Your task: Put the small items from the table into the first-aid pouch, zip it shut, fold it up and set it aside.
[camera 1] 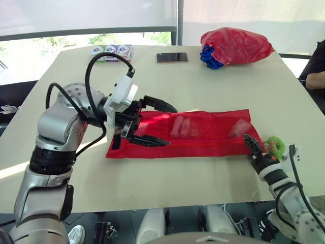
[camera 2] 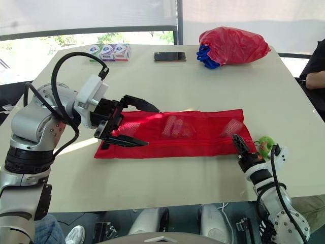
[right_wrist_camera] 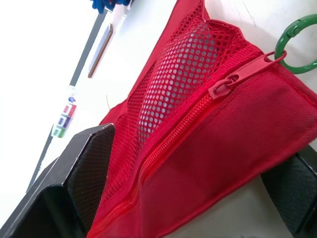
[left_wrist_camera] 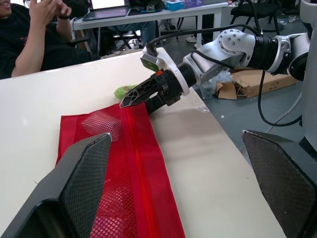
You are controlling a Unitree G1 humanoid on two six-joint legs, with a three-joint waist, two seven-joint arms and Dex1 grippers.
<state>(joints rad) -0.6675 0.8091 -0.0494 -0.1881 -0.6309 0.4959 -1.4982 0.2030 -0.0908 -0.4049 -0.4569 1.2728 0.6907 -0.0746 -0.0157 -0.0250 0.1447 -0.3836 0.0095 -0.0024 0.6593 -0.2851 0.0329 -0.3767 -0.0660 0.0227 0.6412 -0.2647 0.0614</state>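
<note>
Beige table (camera 1: 167, 86) is sitting in front of big windows, blinds half down, greenery outside. A person's arm (camera 1: 315, 79) is showing at the right edge. At the far side a red bag (camera 1: 236, 46), a phone (camera 1: 172, 57) and three small printed boxes (camera 1: 112, 52) are lying well apart from the work.

The pouch (camera 1: 203, 134) is lying flat near the front edge, roughly mid-table. Its long axis is running left-right, parallel to that edge. The zipper is running along its length, with the pull (right_wrist_camera: 225, 85) sitting at the right end, pointing at a green ring (right_wrist_camera: 299, 42) just off that corner. Pale packets (camera 1: 184, 127) are showing through the mesh.

The left gripper (camera 1: 171, 127) is hovering over the pouch's left end, fingers spread wide, gripping nothing. The right gripper (left_wrist_camera: 131, 96) is sitting at the right end, fingers apart and straddling the corner; I can't tell whether they're touching the fabric.
</note>
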